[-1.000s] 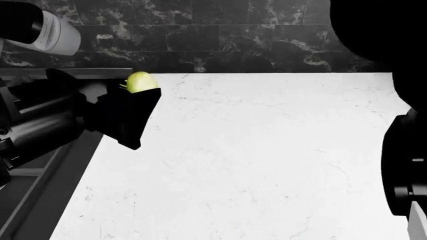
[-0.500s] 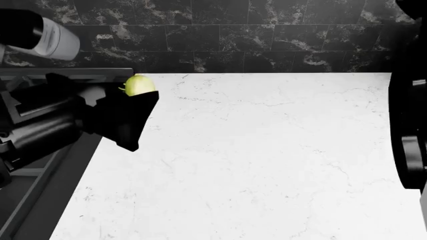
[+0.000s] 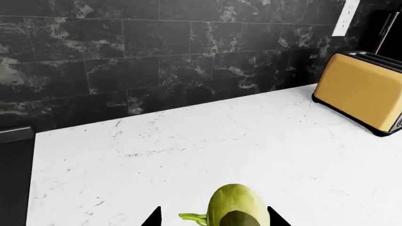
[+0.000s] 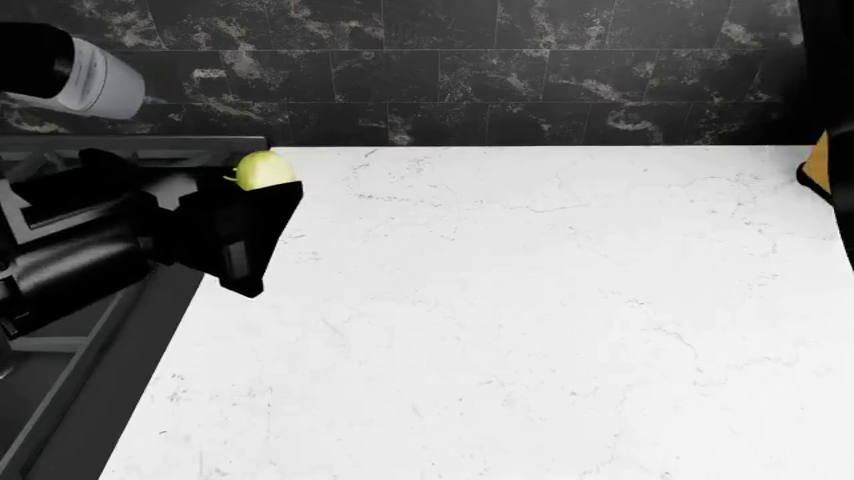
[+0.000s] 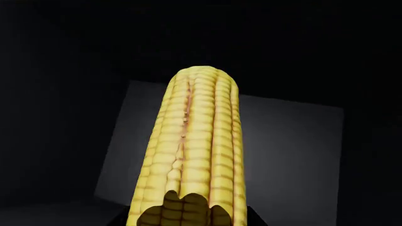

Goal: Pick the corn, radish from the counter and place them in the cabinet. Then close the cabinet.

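Over counter (image 4: pixel 534 320), left hand (image 4: pixel 254 215) gripping radish (image 4: pixel 264 170)

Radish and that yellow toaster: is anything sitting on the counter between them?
Nothing. In the left wrist view, only bare white counter stretches between the radish, held in the left pincer, and the toaster.

White stone-look counter (image 4: pixel 534 320), smooth and matt, with faint grey veins. Behind it, a wall of dark marble-look tiles (image 4: pixel 467 70), lightly glossy and mottled with pale patches. The small pale green radish (image 4: pixel 266 170) looks smooth-skinned and waxy. The yellow corn cob (image 5: pixel 191 155) is bumpy, its rowed kernels softly shiny. The yellow-sided toaster (image 3: pixel 363 92) has a smooth satin side and black trim.
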You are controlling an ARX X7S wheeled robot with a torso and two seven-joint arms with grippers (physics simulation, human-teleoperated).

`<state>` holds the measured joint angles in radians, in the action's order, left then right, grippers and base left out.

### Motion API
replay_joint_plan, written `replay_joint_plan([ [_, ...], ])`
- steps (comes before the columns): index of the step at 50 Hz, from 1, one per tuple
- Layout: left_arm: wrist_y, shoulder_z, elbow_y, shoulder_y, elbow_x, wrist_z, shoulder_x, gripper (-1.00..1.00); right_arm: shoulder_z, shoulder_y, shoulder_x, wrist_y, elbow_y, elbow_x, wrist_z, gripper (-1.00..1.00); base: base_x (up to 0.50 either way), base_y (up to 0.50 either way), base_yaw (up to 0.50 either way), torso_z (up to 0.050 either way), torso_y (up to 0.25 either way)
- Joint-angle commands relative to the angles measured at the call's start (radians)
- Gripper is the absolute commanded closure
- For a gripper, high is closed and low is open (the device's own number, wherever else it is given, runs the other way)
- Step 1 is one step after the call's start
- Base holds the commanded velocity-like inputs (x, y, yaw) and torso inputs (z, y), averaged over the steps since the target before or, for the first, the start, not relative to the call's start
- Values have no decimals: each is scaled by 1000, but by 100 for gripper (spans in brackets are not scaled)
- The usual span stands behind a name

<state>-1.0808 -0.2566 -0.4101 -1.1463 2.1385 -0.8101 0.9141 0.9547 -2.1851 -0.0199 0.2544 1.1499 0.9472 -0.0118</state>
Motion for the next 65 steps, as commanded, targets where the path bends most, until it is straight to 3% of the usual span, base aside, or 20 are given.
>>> replay_joint_plan([
  [1, 6, 14, 18, 10, -15, 16, 11, 100, -82, -79, 20, 29, 159, -109, 13, 100, 0, 0, 0, 0, 0],
  [6, 3, 7, 29, 7, -23, 25, 4, 100, -254, -82, 20, 102, 159, -288, 18, 100, 0, 0, 0, 0, 0],
  [13, -12, -23, 54, -14, -41, 36, -26, 100, -359, -84, 20, 185, 159, -408, 28, 100, 0, 0, 0, 0, 0],
  [20, -10, -38, 68, -23, -47, 32, -41, 100, -356, -72, 20, 257, 159, -411, 38, 100, 0, 0, 0, 0, 0],
  [64, 20, -48, 90, 16, -83, 48, -40, 100, -356, -72, 20, 257, 159, -411, 38, 100, 0, 0, 0, 0, 0],
  [65, 21, -48, 90, 18, -85, 49, -41, 100, -356, -72, 20, 257, 159, -411, 38, -100, 0, 0, 0, 0, 0],
])
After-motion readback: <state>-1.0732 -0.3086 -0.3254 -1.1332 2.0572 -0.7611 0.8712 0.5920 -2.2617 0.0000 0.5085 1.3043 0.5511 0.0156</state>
